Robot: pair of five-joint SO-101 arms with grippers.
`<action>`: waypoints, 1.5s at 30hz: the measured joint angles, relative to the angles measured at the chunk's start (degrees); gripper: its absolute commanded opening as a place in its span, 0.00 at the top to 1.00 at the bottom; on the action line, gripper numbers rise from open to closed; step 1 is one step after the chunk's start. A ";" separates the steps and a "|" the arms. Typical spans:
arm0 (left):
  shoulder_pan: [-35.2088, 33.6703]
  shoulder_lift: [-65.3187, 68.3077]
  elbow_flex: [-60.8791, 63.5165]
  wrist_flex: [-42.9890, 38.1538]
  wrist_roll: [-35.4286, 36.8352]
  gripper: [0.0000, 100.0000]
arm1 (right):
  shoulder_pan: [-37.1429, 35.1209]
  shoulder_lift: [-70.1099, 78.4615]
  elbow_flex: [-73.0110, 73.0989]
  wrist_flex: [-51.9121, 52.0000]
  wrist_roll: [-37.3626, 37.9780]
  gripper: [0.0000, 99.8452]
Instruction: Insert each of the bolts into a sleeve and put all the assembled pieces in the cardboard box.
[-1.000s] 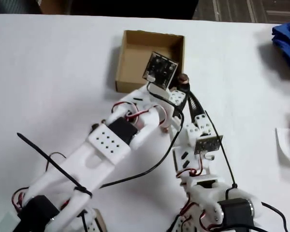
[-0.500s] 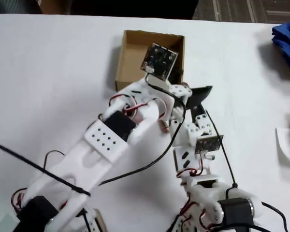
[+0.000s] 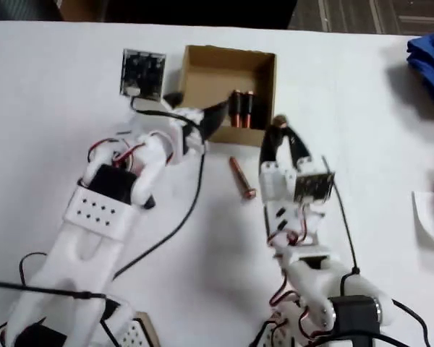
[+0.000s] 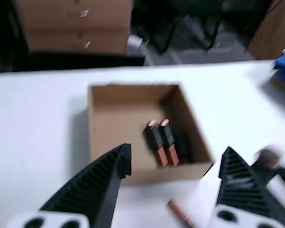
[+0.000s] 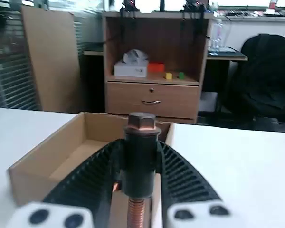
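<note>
left gripper [image 4: 176, 154]: spread wide, empty, at near edge of brown cardboard box [image 4: 109, 128] | right gripper [image 5: 140, 146]: clenched on black sleeve [image 5: 140, 164] holding upright copper bolt [image 5: 141, 121], beside box

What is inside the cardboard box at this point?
Two assembled pieces lie side by side in the cardboard box. The floor just behind its front wall is covered.
</note>
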 measured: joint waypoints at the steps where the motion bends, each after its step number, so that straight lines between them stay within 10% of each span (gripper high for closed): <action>1: -0.70 0.00 1.76 0.00 0.00 0.69 | 1.14 0.00 -2.64 2.55 1.05 0.98; 20: -9.76 -0.09 14.68 0.00 -0.09 0.69 | -0.88 3.43 -47.47 56.88 3.96 0.98; 45: -10.02 -0.09 28.66 -19.08 -0.09 0.69 | -9.93 61.10 -129.58 109.80 -8.62 0.98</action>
